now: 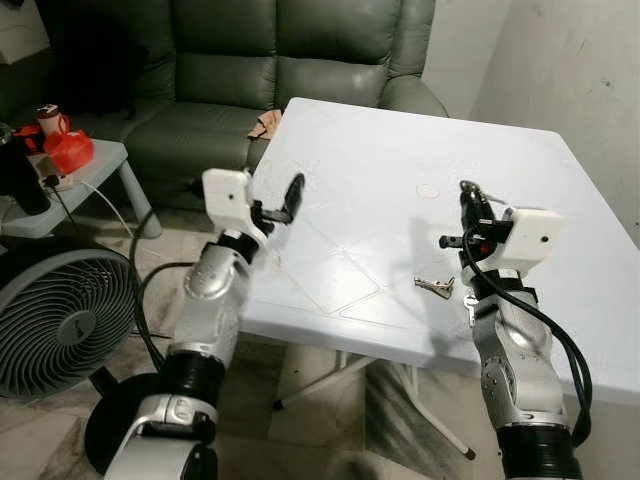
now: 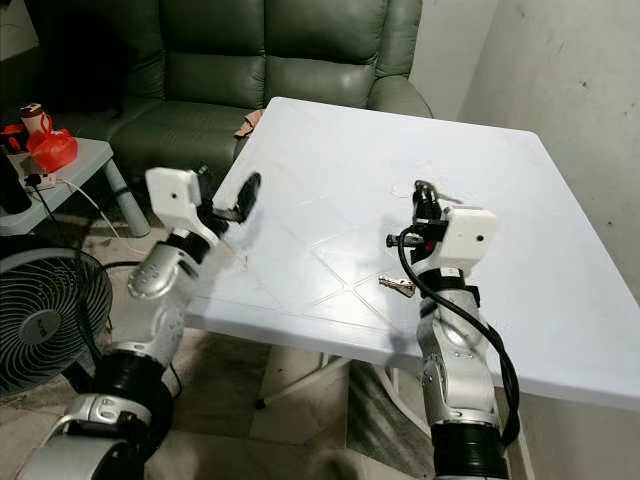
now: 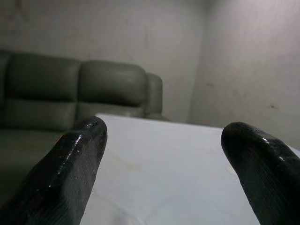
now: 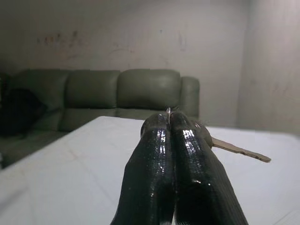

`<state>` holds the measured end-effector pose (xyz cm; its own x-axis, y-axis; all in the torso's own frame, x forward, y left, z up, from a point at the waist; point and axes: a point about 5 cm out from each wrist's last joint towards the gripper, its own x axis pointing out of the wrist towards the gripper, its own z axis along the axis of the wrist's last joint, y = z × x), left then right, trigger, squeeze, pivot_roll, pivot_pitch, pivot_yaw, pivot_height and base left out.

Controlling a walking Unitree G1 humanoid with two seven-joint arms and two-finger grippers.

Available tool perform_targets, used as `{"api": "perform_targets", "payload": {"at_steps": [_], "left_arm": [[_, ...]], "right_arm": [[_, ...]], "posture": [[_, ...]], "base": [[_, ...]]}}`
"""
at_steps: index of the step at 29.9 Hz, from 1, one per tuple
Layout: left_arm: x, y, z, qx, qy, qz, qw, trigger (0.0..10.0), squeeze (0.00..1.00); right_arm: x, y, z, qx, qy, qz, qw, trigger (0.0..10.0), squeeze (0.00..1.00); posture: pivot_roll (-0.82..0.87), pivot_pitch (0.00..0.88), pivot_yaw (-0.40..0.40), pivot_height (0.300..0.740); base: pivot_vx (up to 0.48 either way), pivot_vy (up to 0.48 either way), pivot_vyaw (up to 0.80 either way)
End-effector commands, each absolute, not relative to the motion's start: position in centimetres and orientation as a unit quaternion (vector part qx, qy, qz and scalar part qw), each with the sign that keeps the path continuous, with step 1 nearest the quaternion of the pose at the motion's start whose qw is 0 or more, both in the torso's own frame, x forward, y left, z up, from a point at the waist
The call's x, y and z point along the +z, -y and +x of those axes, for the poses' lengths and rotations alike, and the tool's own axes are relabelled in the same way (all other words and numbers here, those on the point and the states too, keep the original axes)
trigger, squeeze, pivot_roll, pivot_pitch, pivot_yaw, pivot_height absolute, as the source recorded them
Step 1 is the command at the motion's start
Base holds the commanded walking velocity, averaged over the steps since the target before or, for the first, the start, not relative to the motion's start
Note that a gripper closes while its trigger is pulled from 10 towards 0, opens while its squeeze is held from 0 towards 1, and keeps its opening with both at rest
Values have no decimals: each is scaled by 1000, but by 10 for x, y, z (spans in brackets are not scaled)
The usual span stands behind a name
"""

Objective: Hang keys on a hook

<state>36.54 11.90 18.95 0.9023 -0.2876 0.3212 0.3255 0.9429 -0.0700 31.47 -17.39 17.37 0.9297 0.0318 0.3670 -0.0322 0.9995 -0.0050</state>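
Your right gripper [image 4: 169, 123] is clamped on the keys [image 4: 239, 151] at the ring; light, rigid, slippery metal, blade jutting sideways beyond the tips.

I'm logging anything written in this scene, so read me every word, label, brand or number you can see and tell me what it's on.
No text can be read.
Fan: a small mark on its hub, too blurred to read.
Red bag: no legible print.
Keys, table, right gripper: no writing visible.
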Motion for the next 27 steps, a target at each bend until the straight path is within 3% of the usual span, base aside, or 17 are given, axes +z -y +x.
{"api": "perform_targets", "payload": {"at_steps": [1,14,19,27], "left_arm": [[192,-119,368,-161,157,-54,973,10000,0],[195,-127,373,-132,165,-58,976,10000,0],[196,-131,375,-124,164,-57,977,10000,0],[196,-132,375,-126,167,-56,976,10000,0]], "right_arm": [[176,173,313,19,195,-18,980,10000,0],[173,174,313,0,198,-29,980,10000,0],[162,179,316,8,161,-106,981,10000,0],[169,184,316,-11,178,-59,982,10000,0]], "posture": [[4,0,-37,732],[-8,0,-36,732],[-6,0,-37,732],[-4,0,-38,732]], "base": [[0,0,0],[0,0,0],[0,0,0],[0,0,0]]}}
